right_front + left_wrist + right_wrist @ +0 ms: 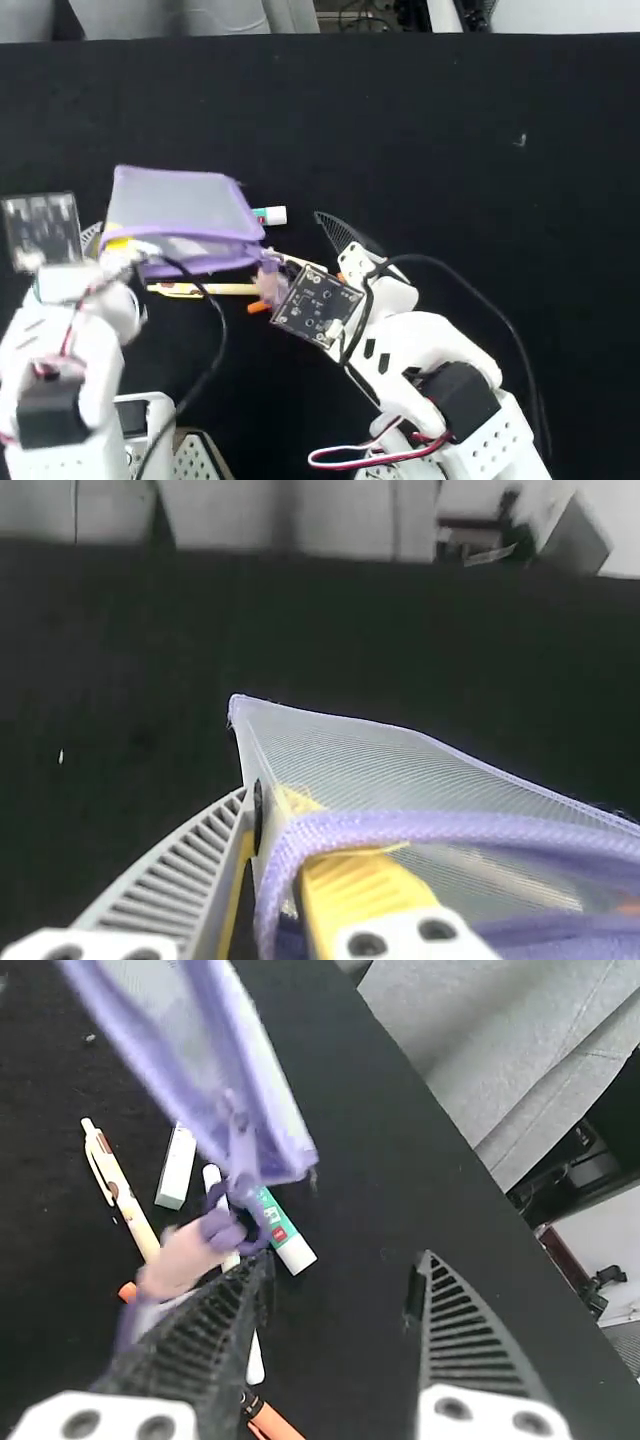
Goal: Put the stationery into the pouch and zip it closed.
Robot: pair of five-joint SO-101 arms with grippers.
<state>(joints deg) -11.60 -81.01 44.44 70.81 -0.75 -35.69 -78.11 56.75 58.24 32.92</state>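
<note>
Purple mesh pouch (180, 215) sits left of centre in the high view, with my left gripper (265, 815) clamped on its rim. My right gripper (340, 1290) is apart beside the zip pull (215, 1230). A pen (115, 1185) and glue stick (280, 1235) lie on the worktop (450, 150), so I'd keep the mouth wide and load before zipping.

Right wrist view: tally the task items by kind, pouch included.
Pens: 3 (cream pen, white pen, orange pen)
Glue stick: 1
White eraser block: 1
Pouch: 1
Total: 6
</note>
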